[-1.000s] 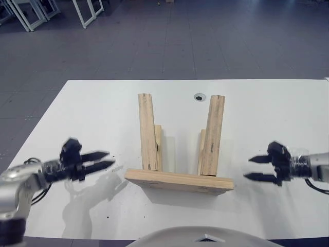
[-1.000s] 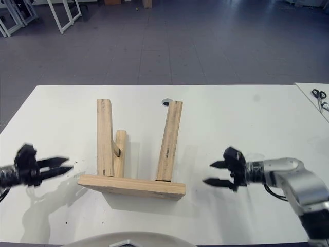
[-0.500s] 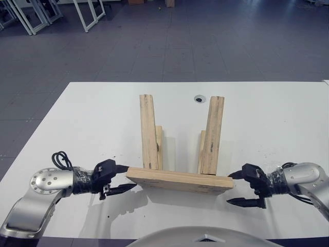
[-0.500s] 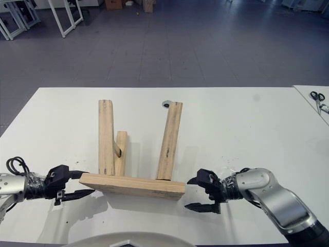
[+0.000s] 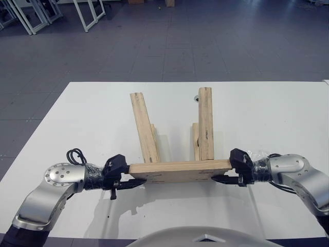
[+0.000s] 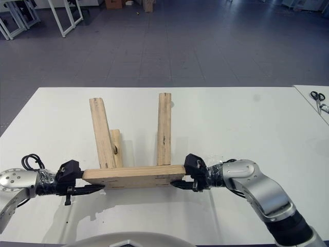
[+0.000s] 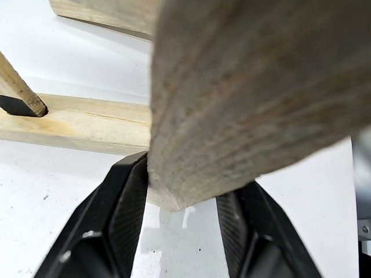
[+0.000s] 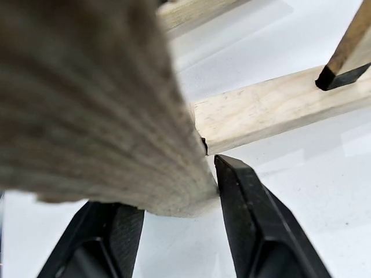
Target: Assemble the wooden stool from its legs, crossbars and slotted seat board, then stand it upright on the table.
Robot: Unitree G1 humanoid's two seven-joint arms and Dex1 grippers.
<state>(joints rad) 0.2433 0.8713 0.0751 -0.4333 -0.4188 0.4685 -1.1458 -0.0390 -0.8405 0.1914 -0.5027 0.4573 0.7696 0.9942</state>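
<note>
The wooden stool lies on the white table (image 5: 77, 118) with its seat board (image 5: 179, 170) nearest me and its four visible legs (image 5: 143, 127) (image 5: 205, 123) pointing away. A short crossbar (image 5: 196, 139) sits between the legs. My left gripper (image 5: 128, 180) is shut on the board's left end, my right gripper (image 5: 226, 172) on its right end. In the left wrist view the board end (image 7: 249, 92) sits between the black fingers (image 7: 124, 202). The right wrist view has the other end (image 8: 87, 98) clamped by the fingers (image 8: 243, 197), with a leg (image 8: 272, 110) behind.
A round cable hole (image 5: 196, 98) in the table is partly hidden behind a right leg. Scissors (image 6: 318, 95) lie on a neighbouring table at the far right. Bare tabletop lies on both sides of the stool.
Both grippers came in from the sides and shut on the seat board's ends. The board has tipped and moved slightly away, and the legs have swung with it.
</note>
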